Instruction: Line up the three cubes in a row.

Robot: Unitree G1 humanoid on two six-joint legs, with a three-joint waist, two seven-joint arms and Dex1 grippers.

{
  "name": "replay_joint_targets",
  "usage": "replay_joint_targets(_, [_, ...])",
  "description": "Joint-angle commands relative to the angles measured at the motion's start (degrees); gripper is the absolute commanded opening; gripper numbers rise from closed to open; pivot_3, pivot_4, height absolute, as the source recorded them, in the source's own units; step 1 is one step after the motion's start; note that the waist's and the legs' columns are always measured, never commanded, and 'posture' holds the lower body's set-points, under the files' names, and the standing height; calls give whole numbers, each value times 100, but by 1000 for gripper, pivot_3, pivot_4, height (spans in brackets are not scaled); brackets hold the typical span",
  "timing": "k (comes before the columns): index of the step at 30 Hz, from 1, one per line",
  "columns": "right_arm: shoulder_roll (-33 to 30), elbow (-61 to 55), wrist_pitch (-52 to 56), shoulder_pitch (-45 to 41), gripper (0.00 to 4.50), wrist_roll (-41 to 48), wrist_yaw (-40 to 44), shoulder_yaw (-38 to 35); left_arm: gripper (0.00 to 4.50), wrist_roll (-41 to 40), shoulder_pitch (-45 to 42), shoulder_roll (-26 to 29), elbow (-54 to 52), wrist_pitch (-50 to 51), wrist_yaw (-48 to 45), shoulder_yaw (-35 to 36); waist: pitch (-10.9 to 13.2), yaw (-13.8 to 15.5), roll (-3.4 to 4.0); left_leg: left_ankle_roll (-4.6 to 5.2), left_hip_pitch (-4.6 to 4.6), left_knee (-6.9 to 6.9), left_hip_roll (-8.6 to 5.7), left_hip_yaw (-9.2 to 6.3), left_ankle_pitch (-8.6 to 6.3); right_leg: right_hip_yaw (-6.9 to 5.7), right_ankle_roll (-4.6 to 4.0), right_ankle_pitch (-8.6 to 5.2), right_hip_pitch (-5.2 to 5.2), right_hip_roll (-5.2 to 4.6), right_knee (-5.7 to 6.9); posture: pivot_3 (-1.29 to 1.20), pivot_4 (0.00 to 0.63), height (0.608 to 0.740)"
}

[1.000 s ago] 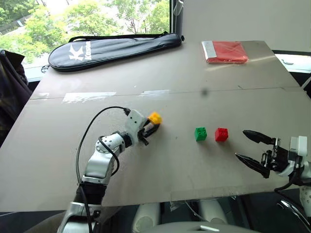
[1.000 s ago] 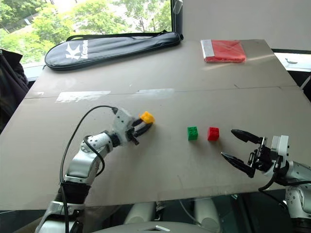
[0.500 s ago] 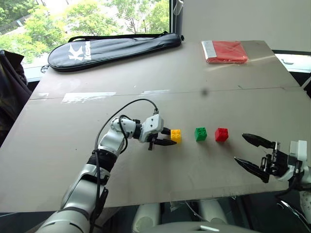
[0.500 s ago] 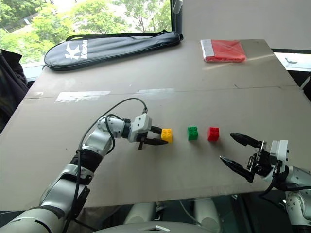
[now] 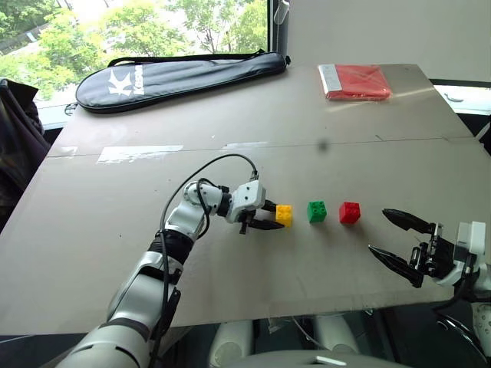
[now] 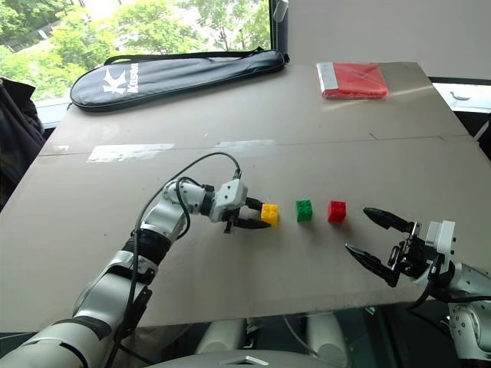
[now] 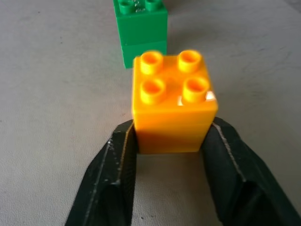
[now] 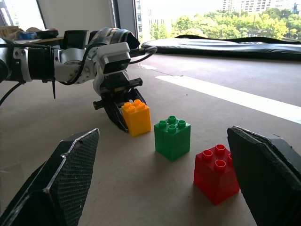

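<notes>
The three cubes stand in a line on the grey table (image 5: 253, 284): yellow cube (image 5: 284, 215), green cube (image 5: 316, 211), red cube (image 5: 350, 211), with small gaps between them. My left gripper (image 5: 276, 218) reaches in from the left, shut on the yellow cube, which rests on the table. In the left wrist view both black fingers (image 7: 117, 160) lie against the sides of the yellow cube (image 7: 171, 108), and the green cube (image 7: 141, 28) stands just beyond it. My right gripper (image 5: 379, 230) hovers open to the right of the red cube, holding nothing.
A black racket bag (image 5: 176, 77) lies along the far left of the table. A flat red packet (image 5: 357, 80) sits at the far right corner. A pale tape strip (image 5: 140, 152) crosses the seam. Dark clothing (image 5: 15, 138) hangs off the left edge.
My left gripper swung right with the yellow cube from mid-table and brought it down beside the green cube. The right gripper stayed where it was, open.
</notes>
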Motion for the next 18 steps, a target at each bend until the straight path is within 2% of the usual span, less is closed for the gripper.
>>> replay_joint_targets(1, [-34,-120,-3,-24,4500,62,7,-68,3912,150,81,-11,-110,-84,207,-17,0,-3,0,0,1,0,0,0,0,0,0,0,0,0,0,0,150,740])
replay_joint_targets(2, [-39,-108,0,-31,4500,64,20,-66,4434,168,89,-10,-127,-132,269,-6,0,-3,0,0,1,0,0,-1,0,0,0,0,0,0,0,0,150,740])
replay_joint_targets(11, [18,-24,-53,-37,4500,-1,80,6,4434,-253,403,198,-751,-87,342,378,0,-8,0,0,1,-1,2,-8,0,1,-5,5,-1,0,0,0,150,740])
replay_joint_targets(18, [54,146,-141,-88,4500,-48,164,49,4434,-1019,1305,819,-2416,919,626,1135,1,-44,2,0,1,-5,19,-20,0,2,-6,6,-6,1,0,0,150,740])
